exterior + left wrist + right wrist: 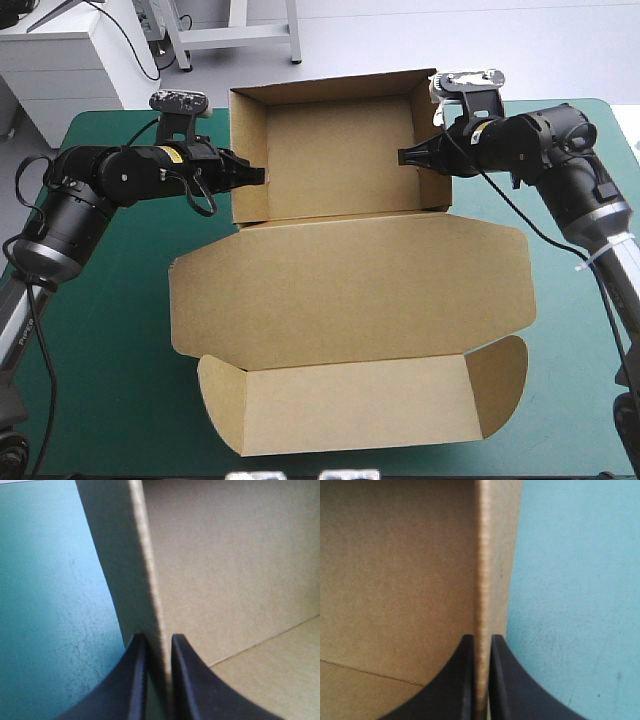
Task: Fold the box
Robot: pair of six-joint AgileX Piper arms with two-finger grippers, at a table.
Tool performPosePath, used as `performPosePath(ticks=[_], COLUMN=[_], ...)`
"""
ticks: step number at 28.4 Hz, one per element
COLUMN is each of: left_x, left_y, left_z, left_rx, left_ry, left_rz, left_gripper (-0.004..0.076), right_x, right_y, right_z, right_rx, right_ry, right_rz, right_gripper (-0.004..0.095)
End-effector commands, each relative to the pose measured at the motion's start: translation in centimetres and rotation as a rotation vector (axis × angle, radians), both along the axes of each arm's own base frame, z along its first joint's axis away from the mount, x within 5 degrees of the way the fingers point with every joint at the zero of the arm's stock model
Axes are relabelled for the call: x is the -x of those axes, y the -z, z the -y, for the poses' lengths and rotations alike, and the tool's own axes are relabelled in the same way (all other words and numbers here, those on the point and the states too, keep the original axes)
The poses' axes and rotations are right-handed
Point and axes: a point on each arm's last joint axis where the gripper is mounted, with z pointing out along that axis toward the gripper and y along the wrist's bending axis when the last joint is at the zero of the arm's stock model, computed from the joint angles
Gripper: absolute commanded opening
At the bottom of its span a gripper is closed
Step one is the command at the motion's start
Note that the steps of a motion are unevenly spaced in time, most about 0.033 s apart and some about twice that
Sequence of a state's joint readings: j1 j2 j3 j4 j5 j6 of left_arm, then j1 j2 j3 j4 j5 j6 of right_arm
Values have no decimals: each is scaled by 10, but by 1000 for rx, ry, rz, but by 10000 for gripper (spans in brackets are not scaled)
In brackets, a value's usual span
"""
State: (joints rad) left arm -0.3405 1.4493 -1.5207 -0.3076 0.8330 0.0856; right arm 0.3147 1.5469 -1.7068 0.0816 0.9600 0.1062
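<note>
My left gripper (262, 174) pinches the left wall of the brown box (340, 290), my right gripper (402, 157) its right wall. The box fills the frame's middle, tray up top, lid flat below, held above the teal-green cover (100, 340).

Bright, even light falls on the box (340, 290), with soft shade along its outer walls.

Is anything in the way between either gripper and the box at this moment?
Nothing visible does. The left gripper is shut on the left side wall of the box, and the right gripper on the right side wall. In each wrist view the board sits directly between the black fingers, with teal-green cover beside it.
</note>
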Motion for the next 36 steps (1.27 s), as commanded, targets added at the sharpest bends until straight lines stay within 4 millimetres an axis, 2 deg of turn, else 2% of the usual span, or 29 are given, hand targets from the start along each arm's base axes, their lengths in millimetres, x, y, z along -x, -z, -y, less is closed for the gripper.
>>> performPosePath(ticks=[1,8,11,15,18,22,25,28,30,36], left_x=[7,-8,-15,-20,-21,-21,-21,-21,-21,-23], left_y=[-22,14,31,41,42,43,42,42,42,41], left_z=[4,10,13,15,15,15,15,15,15,16], left_rx=[52,-49,-97,-116,-111,-54,-29,-2,8,37], left_ry=[36,84,100,106,107,30,11,-26,-38,-61], left_rz=[106,-76,-158,-197,-201,-256,-271,-294,-302,-296], left_gripper=[-6,-8,-8,-2,87,327,402,398,361,39], right_x=[9,-12,-16,-16,-15,-15,-15,-15,-15,-17], right_y=[-15,22,26,24,23,22,19,19,19,17], right_z=[-4,-12,-14,-14,-14,-17,-20,-21,-20,-21], right_rx=[-28,50,45,36,33,-17,-59,-63,-56,-80], right_ry=[-60,-93,-93,-90,-91,-100,-112,-111,-110,-96], right_rz=[38,-122,-124,-108,-110,-110,-99,-96,-94,-72], right_gripper=[-16,-16,-16,-16,-16,-16,-16,-16,-16,-16])
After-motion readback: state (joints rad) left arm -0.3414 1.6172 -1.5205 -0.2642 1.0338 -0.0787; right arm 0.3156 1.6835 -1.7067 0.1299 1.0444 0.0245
